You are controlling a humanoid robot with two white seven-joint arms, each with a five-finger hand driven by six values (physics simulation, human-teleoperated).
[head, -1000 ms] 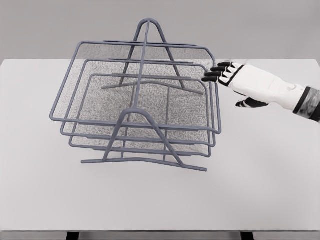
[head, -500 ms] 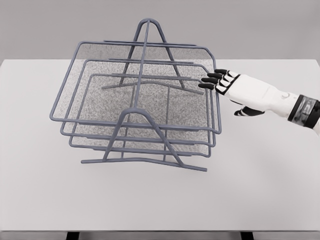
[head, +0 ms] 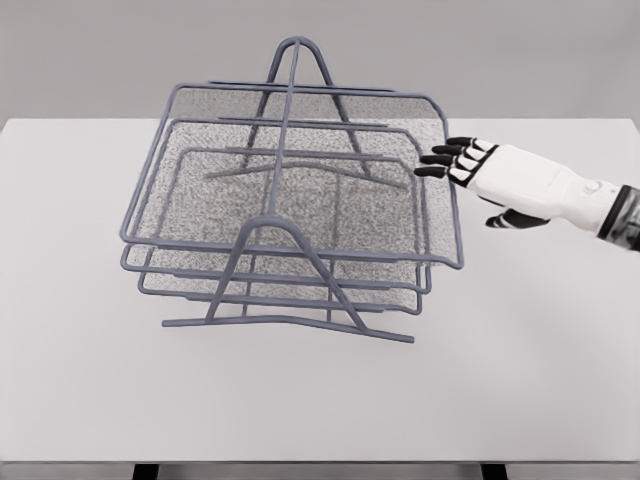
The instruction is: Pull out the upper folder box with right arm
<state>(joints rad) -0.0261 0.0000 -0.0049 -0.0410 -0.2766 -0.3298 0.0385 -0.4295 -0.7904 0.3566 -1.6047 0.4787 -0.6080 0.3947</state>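
Upper folder box [head: 300, 130]: top tier of the wire rack [head: 290, 310], desk [head: 520, 350] centre. Light, rigid mesh, probably slides easily; hook its 3 o'clock rim. Right hand [head: 500, 180] there, fingers [head: 440, 160] extended, pulling the box out to the right.

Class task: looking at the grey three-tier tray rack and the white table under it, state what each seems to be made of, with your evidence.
The grey three-tier tray rack looks like painted metal wire with fine mesh floors: thin round rods, a see-through speckled weave and a matte blue-grey coat. The white table appears a smooth matte board, perhaps laminate; its even, unreflective surface leaves this open.
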